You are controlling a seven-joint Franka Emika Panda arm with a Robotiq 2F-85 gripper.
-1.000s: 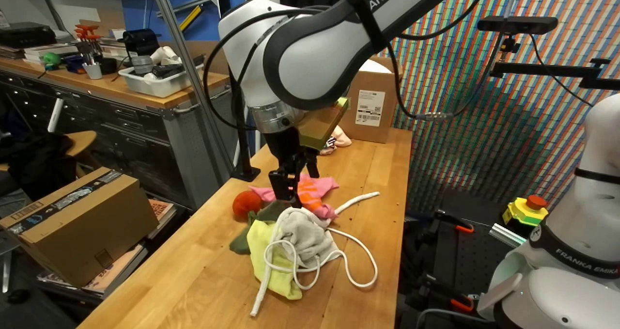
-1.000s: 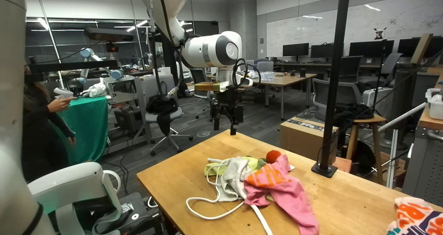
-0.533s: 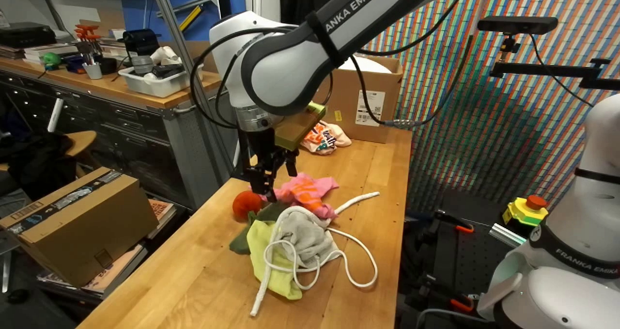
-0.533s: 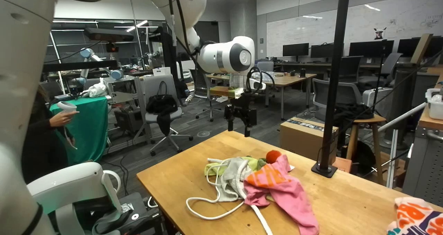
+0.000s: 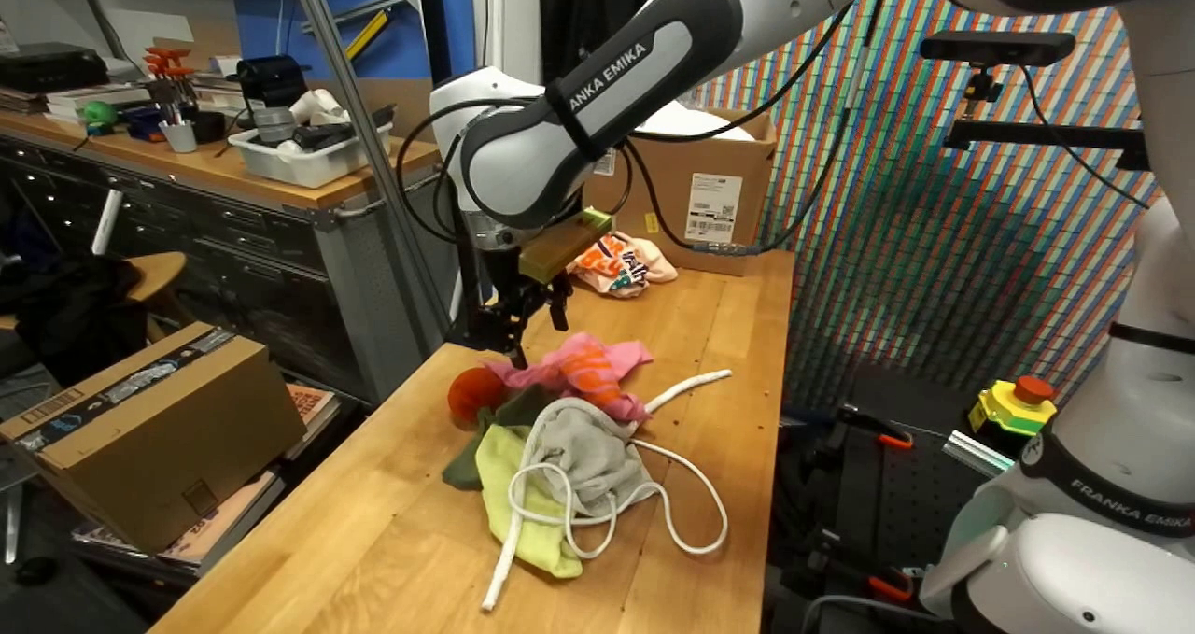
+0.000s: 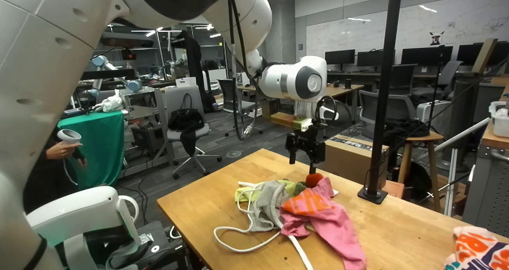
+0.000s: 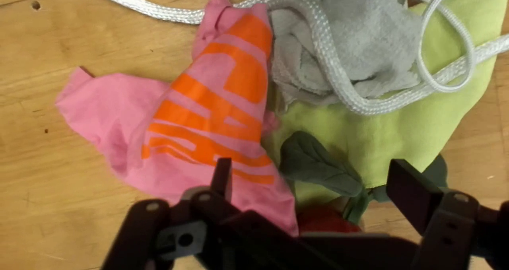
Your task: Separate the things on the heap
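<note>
The heap lies on the wooden table. A pink cloth with orange print [image 5: 597, 373] lies at one side; it also shows in the wrist view [image 7: 119, 131]. A grey cloth [image 5: 593, 457] with a thick white cord [image 7: 334, 63] lies partly over a yellow-green cloth [image 5: 551, 555]. A dark green leaf-like piece [image 7: 314, 158] lies on the yellow-green cloth. A red ball-like thing [image 6: 313, 180] sits at the heap's edge, mostly hidden in the wrist view [image 7: 322, 221]. My gripper [image 5: 540, 340] is open and empty above the pink cloth and red thing, fingers pointing down [image 7: 312, 172].
A patterned cloth [image 5: 621, 268] lies at the table's far end by a cardboard box [image 5: 672, 186]. A black post [image 6: 381, 103] stands on the table edge near the red thing. Another cardboard box [image 5: 159, 429] stands below the table's side.
My gripper has moved across the heap toward the red thing and come lower. It stays open. The heap has not moved.
</note>
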